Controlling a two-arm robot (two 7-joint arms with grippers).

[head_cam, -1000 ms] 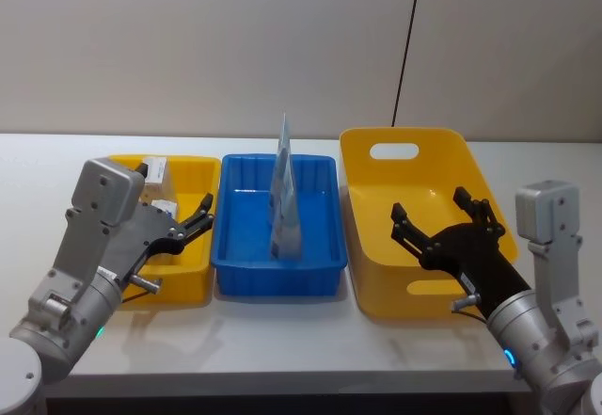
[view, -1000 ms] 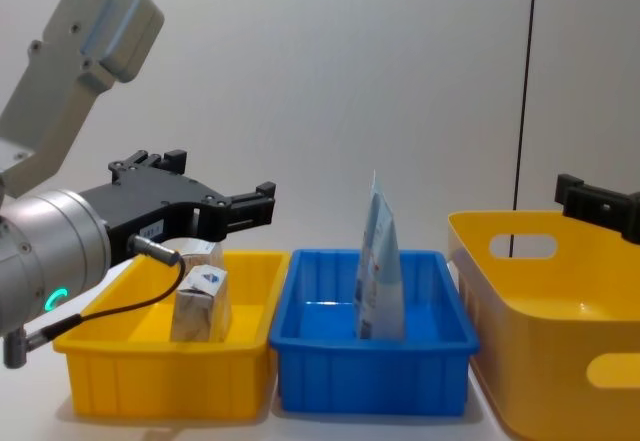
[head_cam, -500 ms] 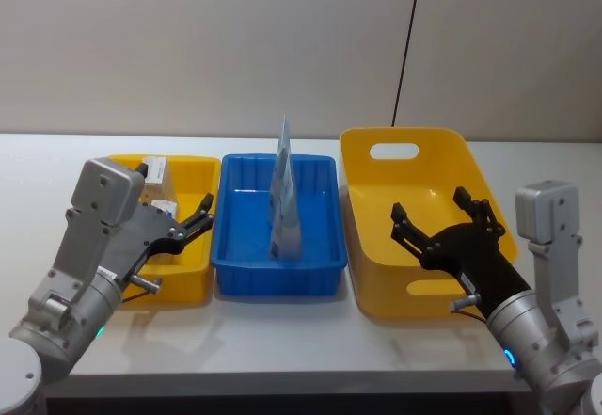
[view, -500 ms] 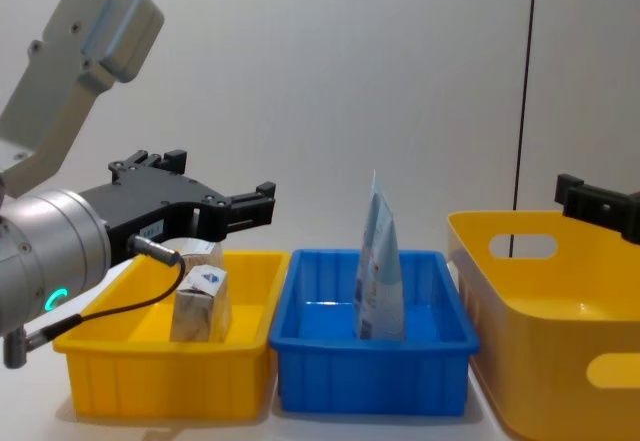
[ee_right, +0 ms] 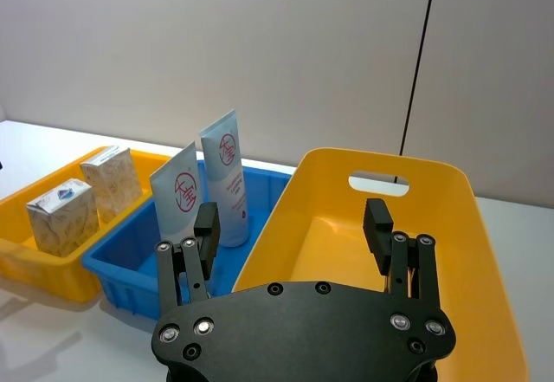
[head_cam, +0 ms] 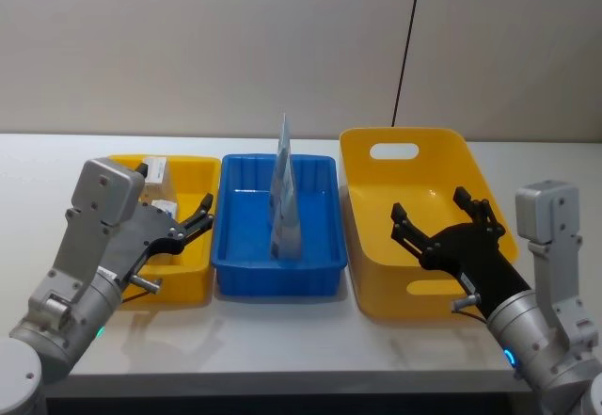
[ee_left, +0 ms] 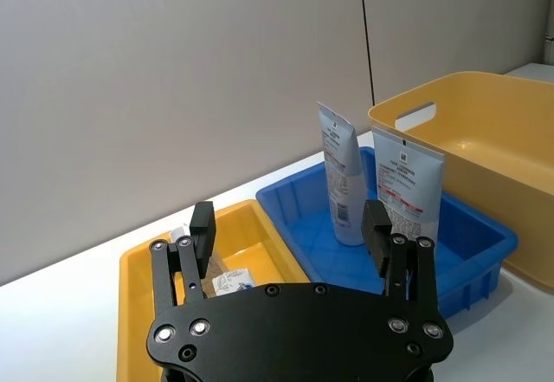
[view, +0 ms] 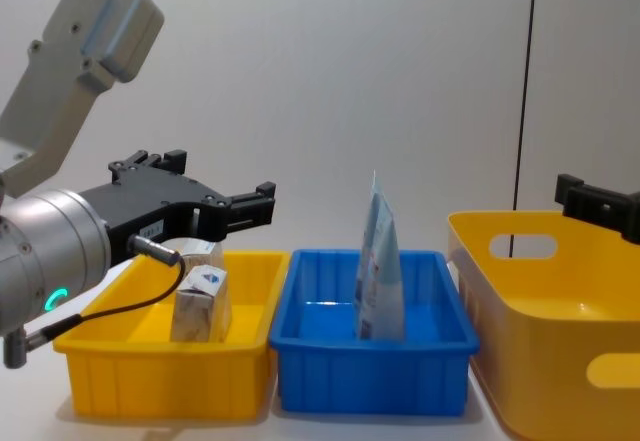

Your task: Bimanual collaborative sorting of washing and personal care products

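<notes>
Pale-blue tubes (head_cam: 285, 199) stand upright in the blue bin (head_cam: 277, 266), between the grippers. Left gripper (head_cam: 202, 217) gapes empty above two small boxes (ee_right: 61, 217) in the small yellow bin (head_cam: 188, 279); right gripper (head_cam: 429, 205), likewise, over the large yellow bin (head_cam: 386, 293).

Bright, even, diffuse from above. Soft faint shadowing on table (head_cam: 282, 340) along front of blue bin (head_cam: 277, 279). Mild sheen inside blue bin, on yellow basket (ee_right: 459, 252) wall.

White table (head_cam: 282, 340): three bins in a row. Small yellow bin (head_cam: 183, 283) left, blue bin (head_cam: 277, 279) just beside it, large yellow bin (head_cam: 386, 291) with handle slots right. Grey wall (head_cam: 188, 48) behind, thin black line (head_cam: 407, 48) down it.
</notes>
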